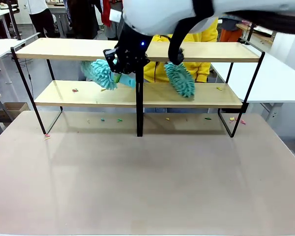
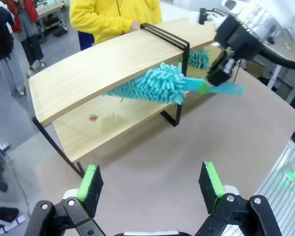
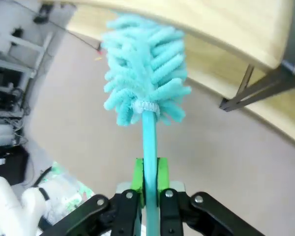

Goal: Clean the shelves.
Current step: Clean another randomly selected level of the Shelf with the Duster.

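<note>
The shelves [image 1: 196,52] span the upper half of the front view, standing on the far part of the table [image 1: 147,187]. The right gripper [image 3: 150,171] is clenched on the handle of a fluffy teal duster [image 3: 145,73] — its head sits between the two tiers, left of the centre post [image 1: 139,108]. The left gripper [image 2: 150,181] is released, jaws wide with nothing between them — low in its wrist view. Coloured scraps [image 1: 75,90] dot the lower tier.
</note>
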`<move>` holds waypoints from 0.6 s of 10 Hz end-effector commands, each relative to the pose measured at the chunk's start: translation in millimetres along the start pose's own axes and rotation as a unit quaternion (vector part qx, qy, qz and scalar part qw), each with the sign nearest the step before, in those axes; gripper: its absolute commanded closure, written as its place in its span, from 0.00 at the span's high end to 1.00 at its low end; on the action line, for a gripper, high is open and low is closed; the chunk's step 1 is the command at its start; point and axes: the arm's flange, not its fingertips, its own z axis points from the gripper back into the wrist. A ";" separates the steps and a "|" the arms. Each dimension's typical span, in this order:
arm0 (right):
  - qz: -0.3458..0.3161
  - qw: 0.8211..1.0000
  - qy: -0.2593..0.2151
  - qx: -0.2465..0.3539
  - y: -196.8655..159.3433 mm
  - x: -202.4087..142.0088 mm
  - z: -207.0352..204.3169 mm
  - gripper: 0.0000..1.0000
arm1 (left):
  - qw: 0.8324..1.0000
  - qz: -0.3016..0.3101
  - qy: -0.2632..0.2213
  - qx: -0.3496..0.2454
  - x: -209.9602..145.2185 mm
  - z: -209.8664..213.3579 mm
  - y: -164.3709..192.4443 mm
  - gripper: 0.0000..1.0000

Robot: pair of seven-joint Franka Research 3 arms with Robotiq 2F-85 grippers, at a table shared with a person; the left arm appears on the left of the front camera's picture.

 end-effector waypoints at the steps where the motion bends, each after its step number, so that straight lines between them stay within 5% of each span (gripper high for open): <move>1: 0.118 0.986 0.069 0.099 8.0 -47.7 25.4 0.12 | 1.000 -0.004 -0.003 -0.005 -0.1 1.0 0.5 1.00; 2: 0.170 0.966 0.126 0.148 14.5 -71.2 45.0 0.12 | 1.000 -0.004 -0.003 -0.005 -0.1 1.0 0.5 1.00; 6: 0.293 0.920 0.119 0.233 4.9 -119.0 93.5 0.12 | 1.000 -0.004 -0.003 -0.005 -0.1 1.0 0.5 1.00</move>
